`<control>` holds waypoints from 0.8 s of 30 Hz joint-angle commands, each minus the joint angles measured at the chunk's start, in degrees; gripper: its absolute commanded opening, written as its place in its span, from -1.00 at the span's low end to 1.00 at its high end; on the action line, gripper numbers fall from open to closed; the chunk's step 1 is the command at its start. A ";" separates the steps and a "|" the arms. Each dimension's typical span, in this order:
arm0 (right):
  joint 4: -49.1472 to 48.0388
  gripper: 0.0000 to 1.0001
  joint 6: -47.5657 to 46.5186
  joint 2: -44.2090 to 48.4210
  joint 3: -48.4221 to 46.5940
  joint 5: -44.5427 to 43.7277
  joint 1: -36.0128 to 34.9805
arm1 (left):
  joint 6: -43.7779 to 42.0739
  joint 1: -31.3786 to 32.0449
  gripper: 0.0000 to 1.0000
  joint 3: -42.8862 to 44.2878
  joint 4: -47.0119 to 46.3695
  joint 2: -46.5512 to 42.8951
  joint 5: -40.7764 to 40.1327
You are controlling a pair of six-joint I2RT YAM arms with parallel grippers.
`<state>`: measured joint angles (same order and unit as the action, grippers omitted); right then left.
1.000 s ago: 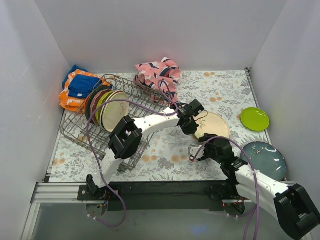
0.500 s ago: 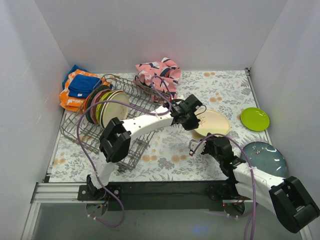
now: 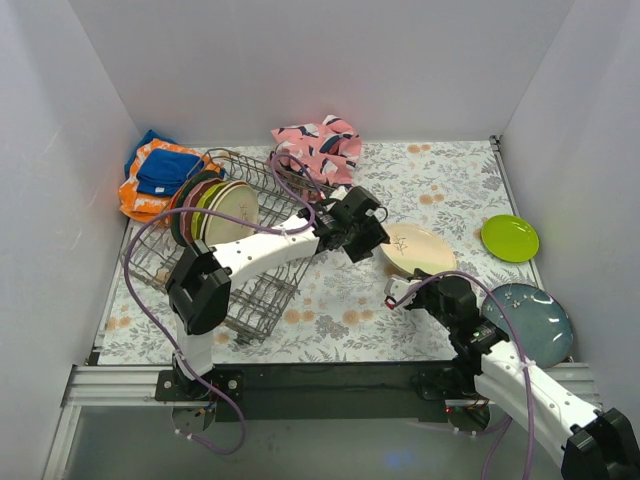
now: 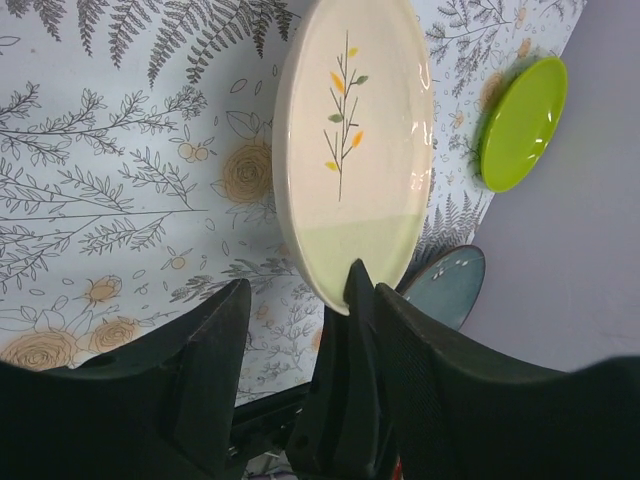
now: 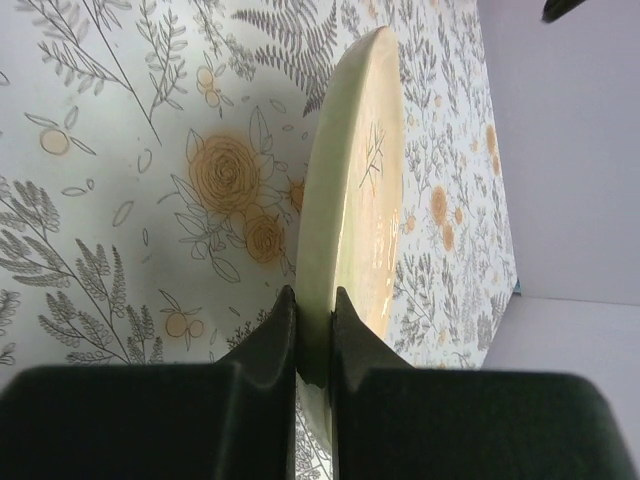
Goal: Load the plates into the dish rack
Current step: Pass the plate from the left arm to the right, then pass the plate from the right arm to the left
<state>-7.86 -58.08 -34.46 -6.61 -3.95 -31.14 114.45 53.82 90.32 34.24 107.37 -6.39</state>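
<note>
Cream plate (image 3: pixel 418 249) is pinched at its rim by our right pincer (image 5: pixel 313 300); our left pincer (image 3: pixel 368 238) gapes beside it, so we risk it swivelling loose.

I'm watching the left arm (image 3: pixel 270 248) lying across the bare near tines of the dish rack (image 3: pixel 258 302) and blocking the straight way in from the tilted cream plate (image 3: pixel 418 250) (the pink cloth (image 3: pixel 318 148) is crowding the rack's far corner), while floral mat (image 3: pixel 440 175) behind the plate is lying open.

top: high overhead, looking down | wrists: close, low, share cream plate (image 4: pixel 350 150)
</note>
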 commanded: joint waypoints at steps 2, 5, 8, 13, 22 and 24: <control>3.98 -0.97 8.25 4.57 -5.50 6.93 -0.24 | 9.12 -0.30 0.04 0.37 -2.77 -1.20 1.82; 4.78 -0.97 10.09 4.31 -7.27 7.72 -0.15 | 9.65 -0.47 0.11 0.38 -2.95 -1.02 2.17; 5.31 -0.97 12.46 3.79 -8.76 9.22 -0.24 | 10.08 -0.74 0.12 -0.06 -3.12 -0.94 2.96; 5.66 -0.97 15.19 2.38 -11.75 10.10 -0.15 | 11.84 -1.09 0.12 -1.29 -3.92 -0.94 2.88; 6.36 -0.97 21.07 0.09 -17.11 10.89 -0.15 | 12.72 -1.97 0.13 -3.75 -5.58 -1.03 2.96; 7.15 -0.97 22.48 -0.61 -18.26 11.50 -0.15 | 12.72 -2.32 0.13 -3.49 -5.85 -0.50 3.05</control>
<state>3.49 -40.42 -35.05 -19.09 4.54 -31.14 114.48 52.38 87.15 29.71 107.55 -3.55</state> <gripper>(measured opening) 0.142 0.564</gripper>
